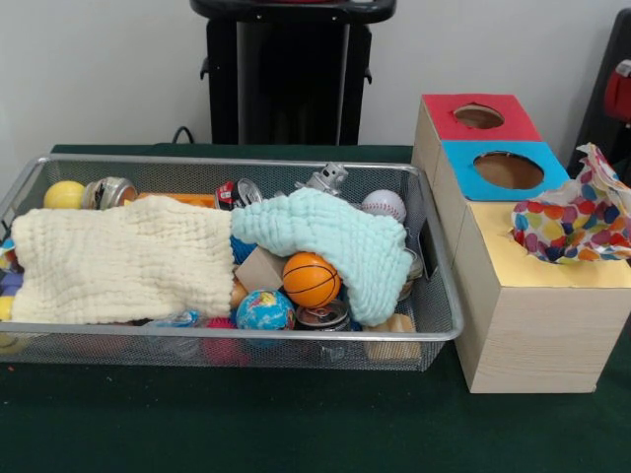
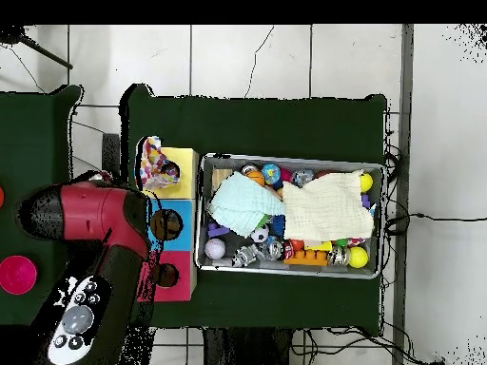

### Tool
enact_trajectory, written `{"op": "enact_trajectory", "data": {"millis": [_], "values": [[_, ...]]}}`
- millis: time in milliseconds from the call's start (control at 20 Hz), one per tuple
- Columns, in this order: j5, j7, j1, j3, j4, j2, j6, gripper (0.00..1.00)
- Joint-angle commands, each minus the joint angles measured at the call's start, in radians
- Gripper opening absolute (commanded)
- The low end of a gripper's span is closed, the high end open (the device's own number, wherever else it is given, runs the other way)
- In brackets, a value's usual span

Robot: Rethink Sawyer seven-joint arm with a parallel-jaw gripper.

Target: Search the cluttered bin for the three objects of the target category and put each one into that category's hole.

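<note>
Front view, left to right. Wire mesh bin [image 1: 434, 330] on the green table [image 1: 296, 424], filling the left and centre of the frame. At its far left rim a yellow ball [image 1: 64, 194], with a metal can [image 1: 110, 191] on its side just beside it. A cream cloth [image 1: 123, 261] covers the left half of the bin; a pale blue cloth [image 1: 325, 236] overlaps its right edge and drapes toward the front right corner. Uncovered below the blue cloth: a tan block [image 1: 259, 268], an orange basketball [image 1: 311, 279] touching it, a globe ball [image 1: 263, 310] against the front wall, and another can [image 1: 323, 315] to its right. Along the back wall, a small grey robot figure [image 1: 326, 178] and a white baseball [image 1: 385, 205].

Right of the bin, close beside it, a wooden box [image 1: 532, 335] with three coloured top panels: a red hole panel [image 1: 478, 116] at the back, a blue hole panel [image 1: 505, 169] in the middle, and a yellow panel at the front whose opening is covered by crumpled polka-dot paper [image 1: 567, 222].

Overhead view: the red and black arm [image 2: 90, 257] fills the lower left, overlapping the box's left side. The jaws are not visible in either view, so I cannot tell their state.
</note>
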Motion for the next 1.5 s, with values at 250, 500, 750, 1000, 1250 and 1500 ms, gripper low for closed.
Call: {"op": "enact_trajectory", "data": {"millis": [250, 500, 750, 1000, 1250, 1500], "values": [[0.007, 0.24, -0.013, 0.019, -0.053, 0.05, 0.125, 0.0], [0.005, 0.232, -0.029, 0.017, -0.093, 0.076, 0.133, 0.0], [0.005, 0.228, -0.042, 0.015, -0.109, 0.083, 0.142, 0.0], [-0.005, 0.206, -0.061, 0.01, -0.149, 0.109, 0.153, 0.0], [-0.02, 0.136, -0.1, 0.03, -0.14, 0.115, 0.1, 0.0], [-0.035, 0.09, -0.128, 0.051, -0.123, 0.113, 0.058, 0.0]]}}
